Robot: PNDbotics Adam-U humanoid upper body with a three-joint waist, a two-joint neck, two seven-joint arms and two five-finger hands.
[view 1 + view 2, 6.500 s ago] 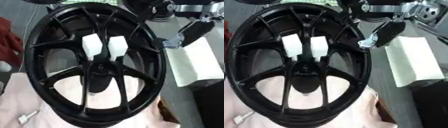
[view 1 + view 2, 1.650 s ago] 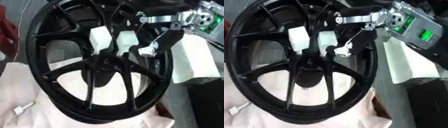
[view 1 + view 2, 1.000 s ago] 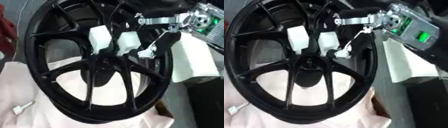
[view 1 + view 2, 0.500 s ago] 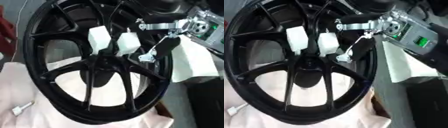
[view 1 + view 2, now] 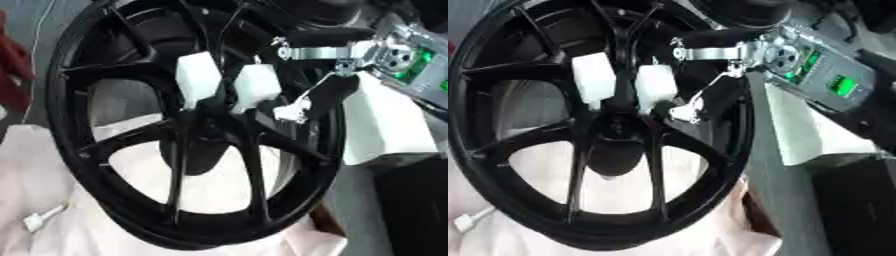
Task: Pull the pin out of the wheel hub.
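Wheel hub (image 5: 188,135) upright; right hand (image 5: 710,100) fingers beside right white pin (image 5: 255,89), grip unclear; green light visible in both eye views.

Grey floor (image 5: 363,210), pale cloth (image 5: 52,170), white slab (image 5: 385,125)

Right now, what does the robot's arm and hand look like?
Only the right arm shows. It is black with silver metal parts, and a grey box on it carries a bright green light. A shiny round joint sits at the wrist. The right hand has thin silver rods and black fingers with pale tips.
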